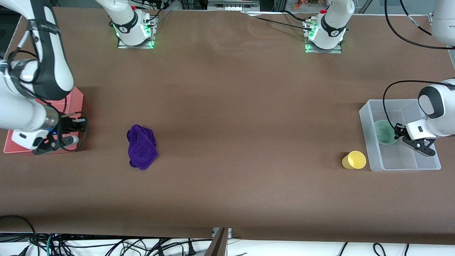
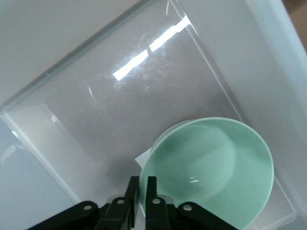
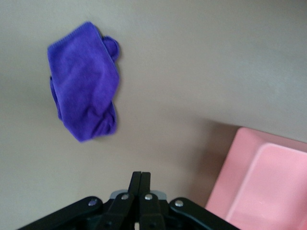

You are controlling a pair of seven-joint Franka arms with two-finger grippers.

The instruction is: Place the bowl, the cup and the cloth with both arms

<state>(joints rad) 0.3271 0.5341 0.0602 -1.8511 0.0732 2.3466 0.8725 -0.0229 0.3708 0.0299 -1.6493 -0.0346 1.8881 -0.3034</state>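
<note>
Left gripper (image 2: 142, 201) was inside the clear bin (image 1: 366, 117), clamped on the rim of the green bowl (image 2: 211, 167) — bowl tilted, low over the bin floor. Yellow cup (image 1: 354, 160) stood on the table just beside the bin, toward the right arm's end, so the left arm was by far the nearer. Right gripper (image 3: 141, 189) hung pinched shut, empty, over the table just beside the pink tray (image 1: 76, 97); purple cloth (image 1: 142, 145) lay nearby, long axis roughly near-to-far — right arm's job, I'd judge.
</note>
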